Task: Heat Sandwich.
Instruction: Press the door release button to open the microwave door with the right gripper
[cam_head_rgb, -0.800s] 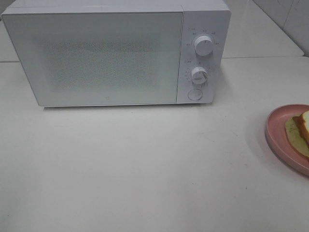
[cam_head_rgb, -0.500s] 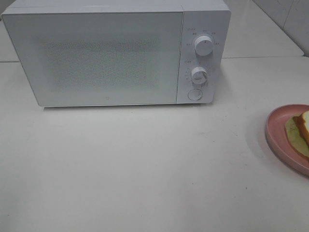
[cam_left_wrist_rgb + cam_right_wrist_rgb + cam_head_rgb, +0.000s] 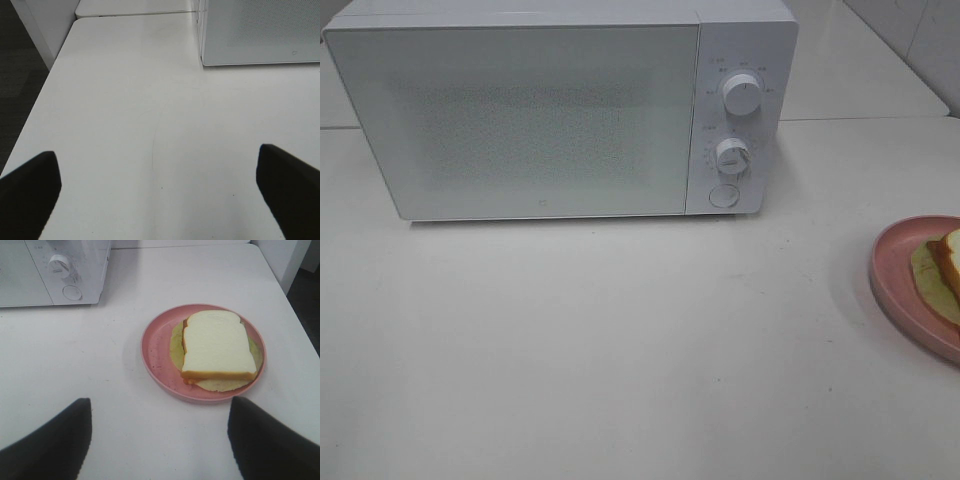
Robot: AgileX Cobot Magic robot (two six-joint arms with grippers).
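On the right of the worktop (image 3: 620,330), the sandwich (image 3: 217,346) lies flat on a pink plate (image 3: 152,352), well apart from the microwave (image 3: 520,120), whose door is shut. This looks like a staging spot: the food sits on its dish so it can be carried whole, and the oven is not yet opened. The right end effector (image 3: 159,407) hovers just short of the plate, fingers spread wide and empty, aimed down at a slant toward the sandwich. The left end effector (image 3: 156,162) hangs over bare worktop near the microwave's front corner, fully open, holding nothing. Neither arm shows in the high view, so both likely sit back by the near edge.
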